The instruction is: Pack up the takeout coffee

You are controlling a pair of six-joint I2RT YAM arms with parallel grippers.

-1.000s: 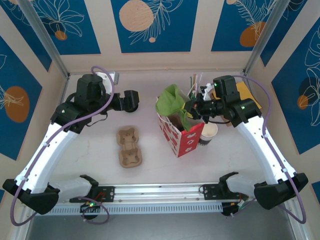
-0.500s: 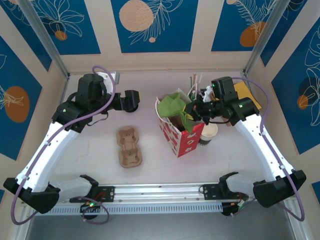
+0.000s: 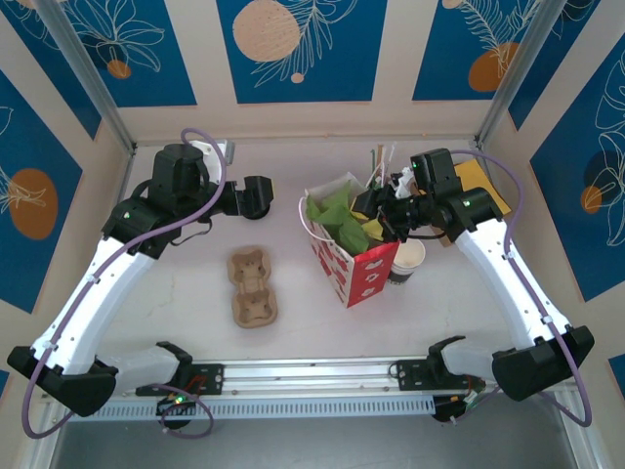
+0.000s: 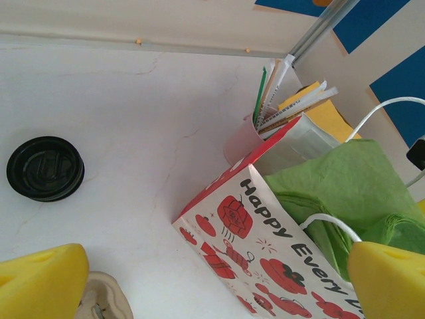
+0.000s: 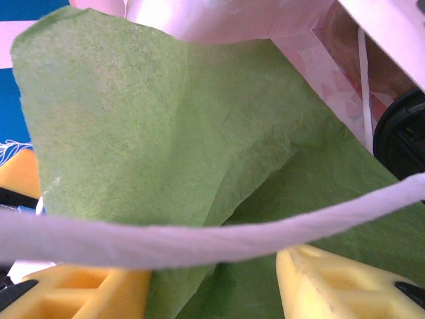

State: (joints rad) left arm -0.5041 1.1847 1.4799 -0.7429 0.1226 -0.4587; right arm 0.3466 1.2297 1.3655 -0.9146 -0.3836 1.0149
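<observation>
Coffee (image 5: 402,136): black lid rim at the right edge of my right wrist view, down inside the bag (image 3: 363,276), beside green tissue (image 5: 166,133); cup body hidden.
Right gripper (image 5: 214,282): mine, at the bag's mouth, jaws partway apart, tissue in the gap, white handle (image 5: 199,240) crossing in front; gripping nothing that I can tell.
Left gripper (image 4: 212,279): mine, spread wide, empty, above the table (image 4: 133,100) left of the bag.
Loose lid (image 4: 45,167): flat on the table.
Lidless cup (image 3: 408,258): upright, just right of the bag.
Carrier (image 3: 252,287): pulp, left of the bag, well apart.
</observation>
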